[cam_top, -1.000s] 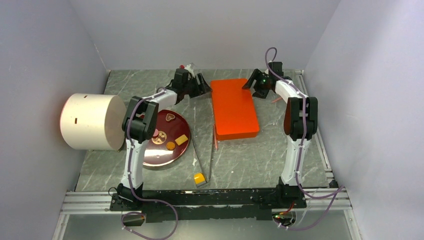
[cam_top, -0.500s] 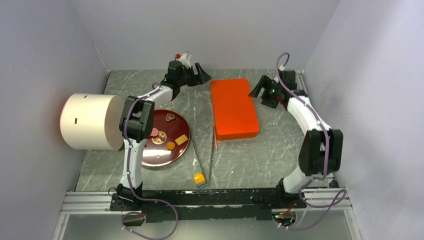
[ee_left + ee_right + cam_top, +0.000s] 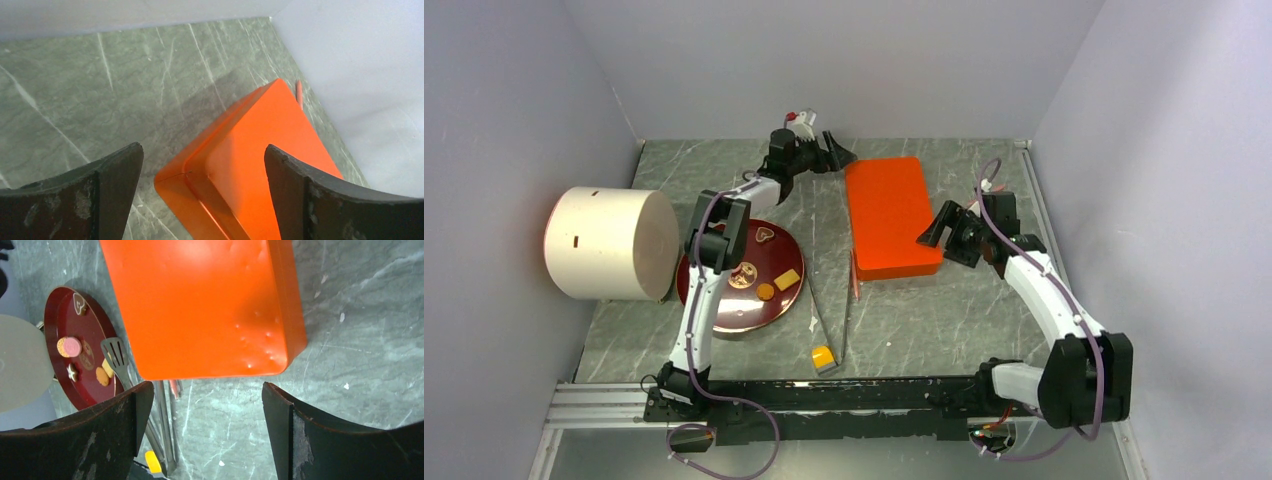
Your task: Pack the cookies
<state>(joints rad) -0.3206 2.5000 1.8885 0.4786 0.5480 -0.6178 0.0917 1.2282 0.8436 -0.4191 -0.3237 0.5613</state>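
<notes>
Cookies point(image 3: 765, 291) lie unpacked on the plate point(image 3: 724, 318) at left, while the left gripper point(image 3: 842, 157) and right gripper point(image 3: 936, 226) flank the closed box point(image 3: 889, 215). Left wrist: jaws apart, empty, at its far corner. Right wrist: jaws spread, empty, above its near end, likely to open it.

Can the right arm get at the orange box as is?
Probably yes. The right claw hangs open just beside the orange box, at its near right corner, and nothing shows between them in the wrist view.
</notes>
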